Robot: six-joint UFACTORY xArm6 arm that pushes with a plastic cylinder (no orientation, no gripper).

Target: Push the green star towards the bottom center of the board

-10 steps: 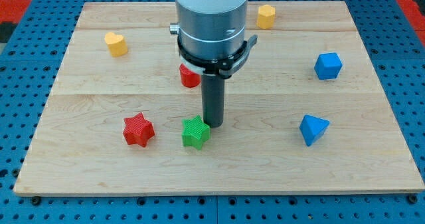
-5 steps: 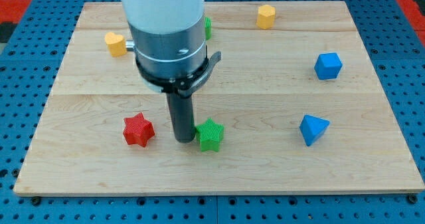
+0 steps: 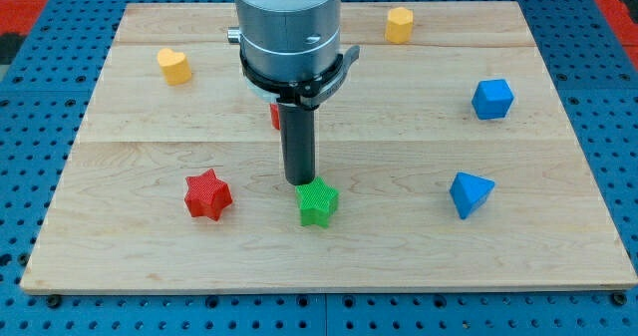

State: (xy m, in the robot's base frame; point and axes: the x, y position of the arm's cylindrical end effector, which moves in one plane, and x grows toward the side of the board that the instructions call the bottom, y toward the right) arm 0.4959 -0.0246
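green star already near centre, lower half of worktop. tip touching its upper-left edge. short push toward bottom edge left. no pincer fitted; nothing held.

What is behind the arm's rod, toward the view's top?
A red block peeks out left of the rod, mostly covered, shape unreadable. My tip sits just above the green star.

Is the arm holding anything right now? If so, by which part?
Nothing is held; the arm ends in a plain rod. My tip stands just above the green star in the view, at its top-left edge, placed to push it; actual contact cannot be told.
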